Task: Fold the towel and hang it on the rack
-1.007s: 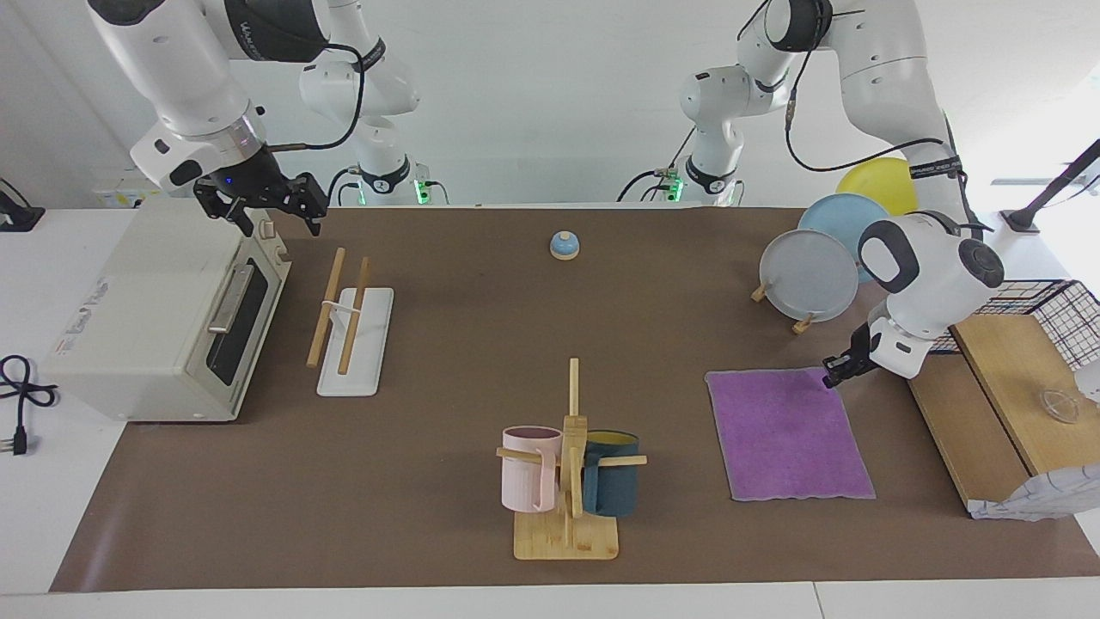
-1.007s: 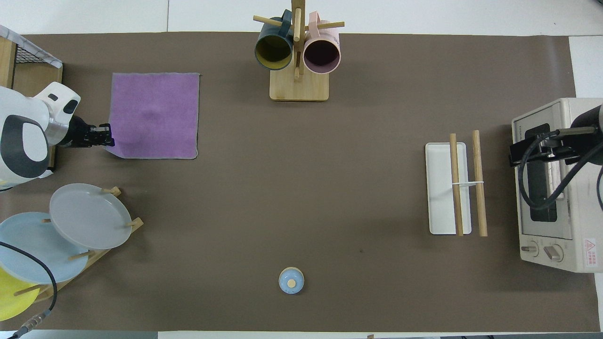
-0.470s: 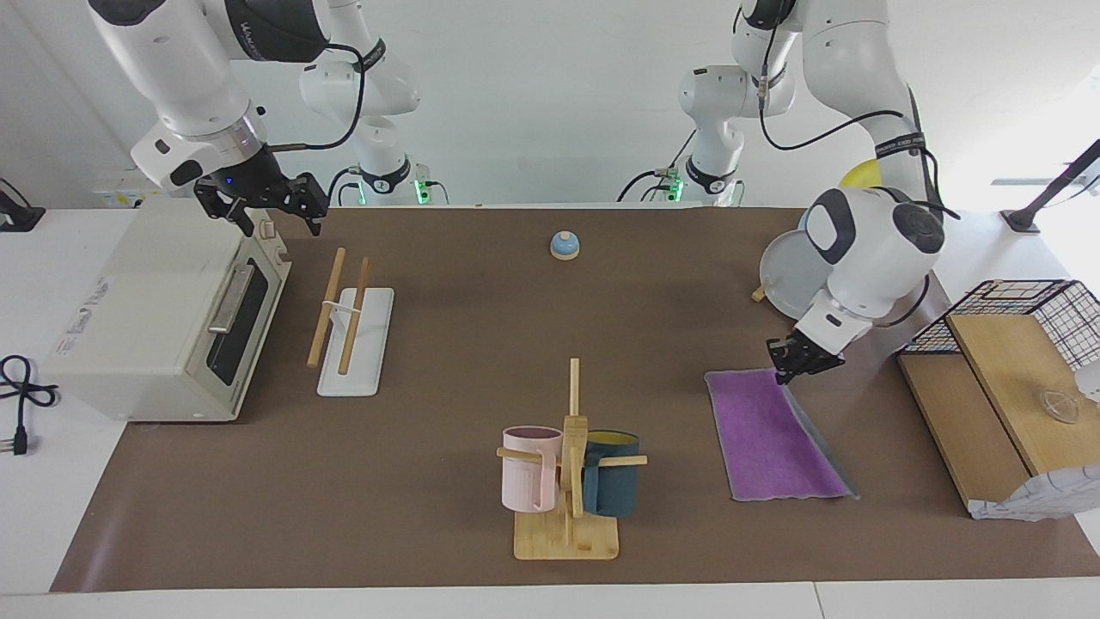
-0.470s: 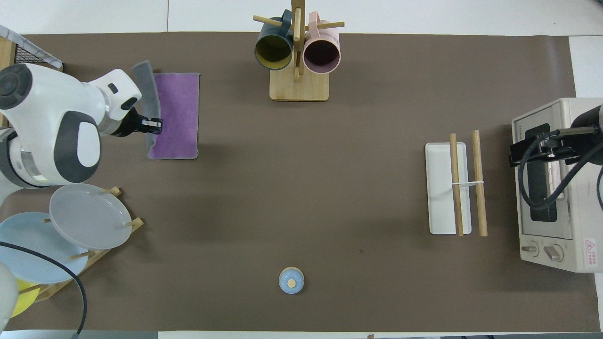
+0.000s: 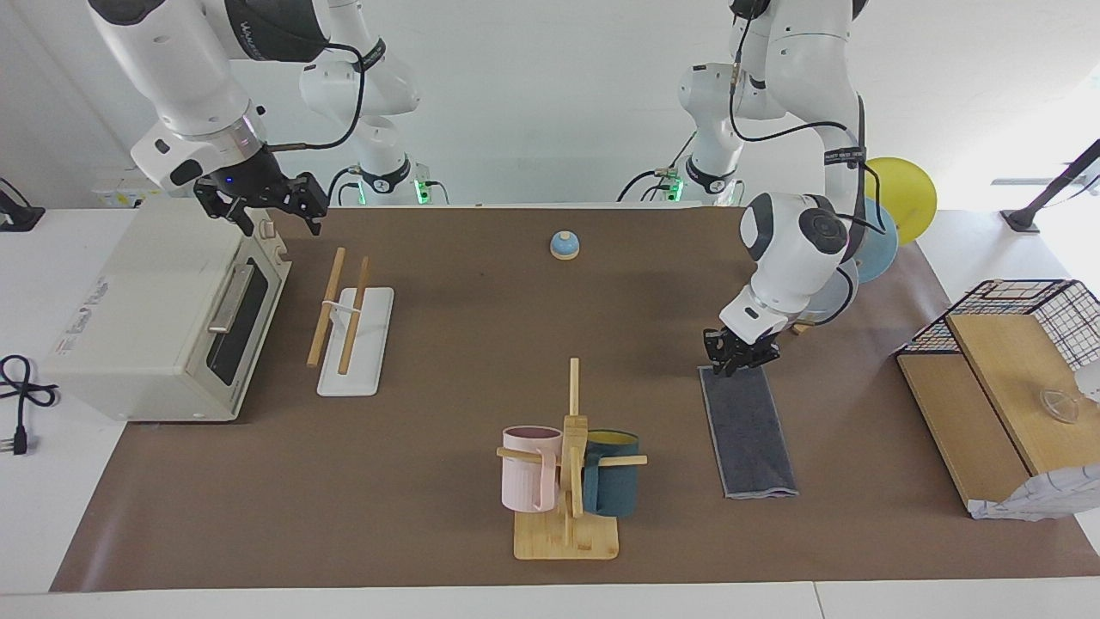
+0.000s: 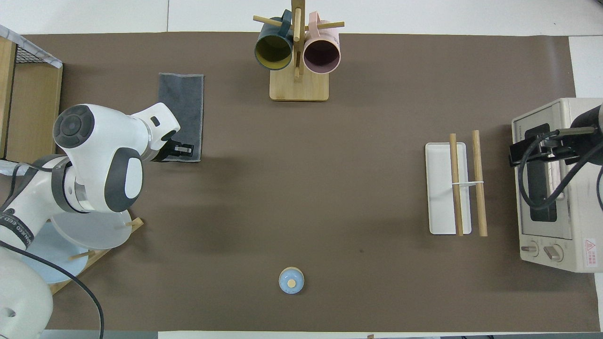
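Brown table mat (image 5: 447,481): towel (image 5: 746,434) folded, grey face up; left gripper (image 5: 737,355), aperture indiscernible, at its corner. Right gripper (image 5: 262,206) open above the oven (image 5: 146,318); rack (image 5: 348,322) beside it.

One towel (image 5: 746,430) is lying folded on the bench. One rack (image 5: 354,331) with two rods is sitting there too. Two mugs, pink (image 5: 528,480) and teal (image 5: 612,484), are hanging on one mug tree (image 5: 571,447). One bell (image 5: 564,245) and one toaster oven (image 5: 163,318) are standing there.
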You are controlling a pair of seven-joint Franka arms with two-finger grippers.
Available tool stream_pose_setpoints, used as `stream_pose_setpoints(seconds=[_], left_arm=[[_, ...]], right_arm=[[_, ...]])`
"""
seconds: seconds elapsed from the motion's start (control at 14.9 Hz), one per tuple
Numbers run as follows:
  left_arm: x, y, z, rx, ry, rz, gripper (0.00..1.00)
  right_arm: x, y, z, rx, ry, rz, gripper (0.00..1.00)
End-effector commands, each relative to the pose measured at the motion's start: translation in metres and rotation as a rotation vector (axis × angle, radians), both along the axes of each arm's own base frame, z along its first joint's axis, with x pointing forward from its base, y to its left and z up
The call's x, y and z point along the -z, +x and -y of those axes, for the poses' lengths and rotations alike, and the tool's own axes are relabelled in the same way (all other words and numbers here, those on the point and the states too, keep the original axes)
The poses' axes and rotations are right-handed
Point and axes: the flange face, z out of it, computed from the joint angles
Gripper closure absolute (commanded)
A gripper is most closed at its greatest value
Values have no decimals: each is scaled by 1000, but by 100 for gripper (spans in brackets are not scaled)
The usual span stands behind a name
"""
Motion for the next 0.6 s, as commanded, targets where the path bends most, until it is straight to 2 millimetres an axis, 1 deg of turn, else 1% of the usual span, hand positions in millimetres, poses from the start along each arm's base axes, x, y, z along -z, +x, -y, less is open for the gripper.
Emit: stream_pose_setpoints(seconds=[0.0,0.13,0.27,0.4,0.54], left_arm=[[-23,1,-29,-43,3,-1,0],[-40,16,-49,-70,-7,-24,0],[-37,23,-81,-144,-45,-29,0],[-37,29,-107,-176,-135,-15,0],[-20,36,-111,-195,-191,-22,0]], right_arm=[[-2,-6,1,-21,12,-8,0],[-3,-5,0,-22,12,-2,0],[-4,-6,1,-21,12,-7,0],[-2,-8,2,-18,13,-16,0],[-2,-6,0,-21,12,-10,0]])
